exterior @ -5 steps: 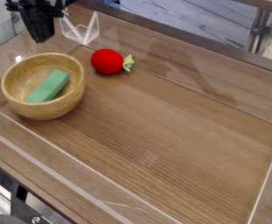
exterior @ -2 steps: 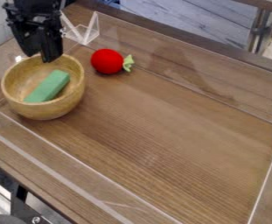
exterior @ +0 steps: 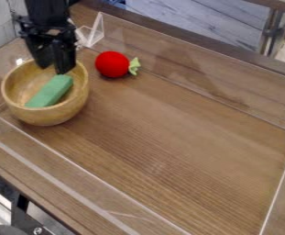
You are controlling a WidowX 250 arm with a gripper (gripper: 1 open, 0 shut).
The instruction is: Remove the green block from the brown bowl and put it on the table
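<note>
Green block point(exterior: 49, 92) lies inside the brown bowl point(exterior: 75, 111), its long side slanting from about 1 o'clock down to 7 o'clock, light green face showing. Bowl sits toward 10 o'clock on the table point(exterior: 175, 138), near the low clear wall on that side. Dark pincer point(exterior: 55, 70) comes in from 12 o'clock, its tips over the upper part of the bowl, at the block's 12 to 1 o'clock end. Two prongs stand apart, one toward 11 o'clock of the block, the other toward 1 o'clock. From the pincer, the block lies at 6 o'clock, close below the tips in this view; cannot tell whether either prong touches it, nor how high the tips are. Most of the block's length shows uncovered. Red strawberry-like toy point(exterior: 112, 64) with green leaves rests on the tabletop outside the bowl, at its 2 o'clock, leaves pointing to 3 o'clock. Wood grain visible across the table.
</note>
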